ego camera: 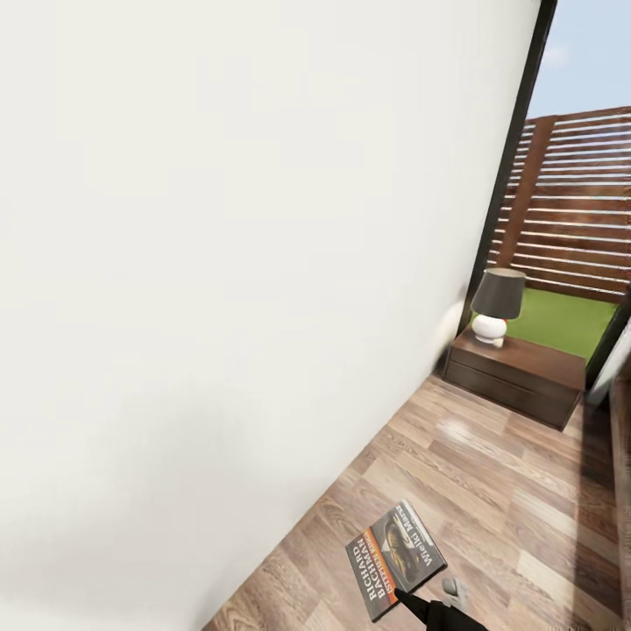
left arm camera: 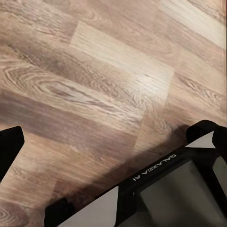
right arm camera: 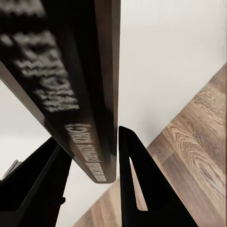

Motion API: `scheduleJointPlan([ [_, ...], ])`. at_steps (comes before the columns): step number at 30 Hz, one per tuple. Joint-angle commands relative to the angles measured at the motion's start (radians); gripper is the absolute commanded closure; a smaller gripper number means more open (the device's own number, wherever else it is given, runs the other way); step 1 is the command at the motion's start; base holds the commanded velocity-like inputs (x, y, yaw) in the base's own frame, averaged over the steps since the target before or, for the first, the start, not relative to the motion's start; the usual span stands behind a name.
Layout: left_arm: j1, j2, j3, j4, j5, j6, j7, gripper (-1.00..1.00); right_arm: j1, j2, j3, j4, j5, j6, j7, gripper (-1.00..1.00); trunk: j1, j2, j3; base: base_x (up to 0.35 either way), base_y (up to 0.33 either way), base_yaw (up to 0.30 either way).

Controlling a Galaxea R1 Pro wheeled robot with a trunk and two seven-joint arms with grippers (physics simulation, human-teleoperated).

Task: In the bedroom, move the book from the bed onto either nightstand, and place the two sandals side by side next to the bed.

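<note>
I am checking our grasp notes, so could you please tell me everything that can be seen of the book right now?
The book is a thin paperback with a dark cover, white "RICHARD BACHMAN" lettering, an orange band and a pale picture in the middle. In the head view it is held above the wood-plank floor, cover facing up, near the white wall. The right gripper is shut on its lower edge; the right wrist view shows one dark finger on each side of the slim spine.

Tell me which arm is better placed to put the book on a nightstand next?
The right. Its gripper already clamps the book between its fingers, seen in the right wrist view. The left gripper holds nothing and looks down at the floor.
</note>
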Motion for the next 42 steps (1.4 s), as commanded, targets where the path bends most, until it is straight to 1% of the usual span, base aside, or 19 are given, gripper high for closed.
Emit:
scheduleJointPlan([
  [1,0.000,0.001,-0.003,0.000,-0.010,-0.010,0.001,-1.00,-0.001,0.000,-0.009,0.001,0.010,-0.008,0.002,1.00,0.000,-0.001,-0.001,0.000,0.000,-0.213],
  [5,0.000,0.001,-0.003,0.000,-0.010,-0.010,0.002,-1.00,-0.001,0.000,-0.010,0.001,0.010,-0.008,0.005,1.00,0.000,-0.001,-0.001,0.105,0.000,-0.213],
  [13,0.000,0.001,-0.003,0.000,-0.010,-0.010,0.003,-1.00,-0.001,-0.004,-0.011,0.001,0.008,-0.008,0.004,1.00,0.000,-0.001,-0.001,0.289,0.000,-0.212],
  [18,0.000,0.000,-0.003,0.000,-0.010,-0.010,0.003,-1.00,-0.001,-0.038,-0.011,0.001,0.008,-0.007,0.005,1.00,0.000,-0.001,-0.001,0.099,0.000,-0.187],
  [20,0.000,0.000,-0.003,0.001,-0.010,-0.010,0.003,-1.00,-0.001,-0.046,-0.011,0.001,0.008,-0.007,0.005,1.00,0.000,-0.001,-0.001,0.021,0.000,-0.149],
  [24,0.000,-0.002,-0.004,0.001,-0.012,-0.009,0.003,-1.00,-0.001,-0.053,-0.010,0.001,0.008,-0.008,0.006,1.00,0.000,-0.001,-0.001,0.008,0.000,-0.121],
  [29,0.021,-0.023,-0.005,0.000,-0.015,-0.009,0.004,-1.00,-0.001,-0.054,-0.010,0.001,0.008,-0.008,0.007,1.00,0.000,-0.001,-0.001,0.138,-0.032,-0.106],
  [31,0.025,-0.025,-0.005,0.000,-0.023,-0.009,0.004,-1.00,-0.001,-0.054,-0.010,0.001,0.008,-0.008,0.007,1.00,0.000,-0.001,-0.001,0.270,-0.099,-0.105],
  [33,0.027,-0.026,-0.005,0.000,-0.047,-0.009,0.004,-1.00,-0.001,-0.054,-0.010,0.001,0.008,-0.008,0.007,1.00,0.000,-0.001,-0.001,0.246,-0.096,-0.114],
  [36,0.028,-0.026,-0.005,0.000,-0.063,-0.009,0.004,-1.00,-0.001,-0.054,-0.010,0.001,0.008,-0.007,0.007,1.00,0.000,-0.001,-0.001,0.173,-0.077,-0.171],
  [42,0.029,-0.026,-0.005,0.000,-0.071,-0.009,0.004,-1.00,-0.001,-0.054,-0.010,0.001,0.008,-0.007,0.007,1.00,0.000,-0.001,-0.001,0.039,-0.019,-0.256],
])
